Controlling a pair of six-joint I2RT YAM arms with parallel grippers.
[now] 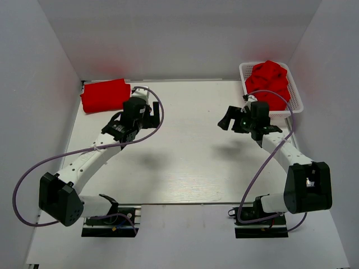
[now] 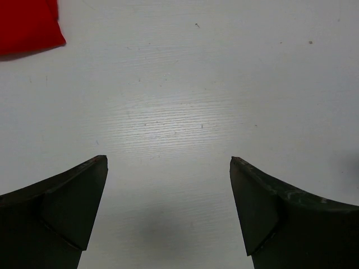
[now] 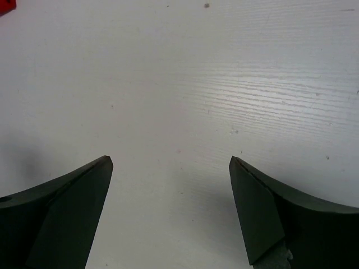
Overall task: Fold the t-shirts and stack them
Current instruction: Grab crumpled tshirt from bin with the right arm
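folded t-shirt point(image 1: 105, 95): on desk point(image 1: 185, 162), 10 o'clock
crumpled t-shirts point(image 1: 269, 83): heaped in basket point(image 1: 243, 70), 2 o'clock
left jaws: wide, empty, near folded t-shirt
right jaws: wide, empty, near basket

Bright, even, diffuse light fills the top external view, and the white walls point(image 1: 179, 39) look dull grey toward the upper frame. Soft-edged grey shadows lie on the counter point(image 1: 185, 168) under the left arm point(image 1: 84, 162) and the right arm point(image 1: 280, 147), so the light comes from overhead. The folded red t-shirt point(image 1: 105, 94) tints the walls pink at upper left. In the left wrist view a pale glare patch sits mid-frame on sharp wood grain. A dim shadow lies at bottom centre by the left pincer point(image 2: 168, 159), which is dark and nearly detail-free. The right pincer point(image 3: 171, 159) reads equally dark, and a faint shadow smudges that view's left edge.
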